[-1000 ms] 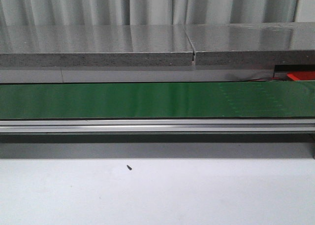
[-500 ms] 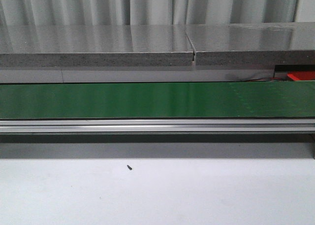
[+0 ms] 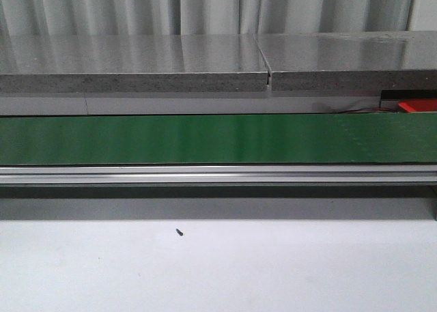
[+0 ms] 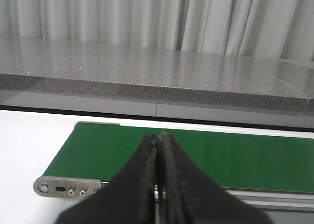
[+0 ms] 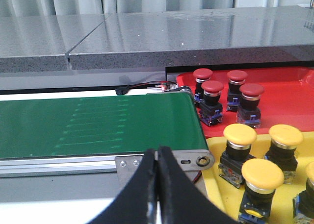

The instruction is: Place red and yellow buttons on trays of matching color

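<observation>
Pale corrugated panelling closes the back of the scene, with a grey speckled stone ledge in front of it and a white bench nearest the robot; a green conveyor belt runs the width of the front view between ledge and bench, carried on an aluminium rail.

The left end effector has its two black fingers pressed together with nothing between them; its wrist view looks over the left end of the belt, where the end roller bracket shows. The right end effector is likewise closed on itself and empty; it hangs over the right end of the belt.

Only the right wrist view shows the task's things: a red tray just past the belt's right end holds four red buttons standing upright in a cluster at its edge nearest the belt; a yellow tray, touching the red one on its near side, holds several yellow buttons, also upright.

The front view shows neither end effector nor any button; of the red tray it catches only a sliver at the far right edge, beside a red wire; it alone shows a small dark speck on the bench, near its middle.
</observation>
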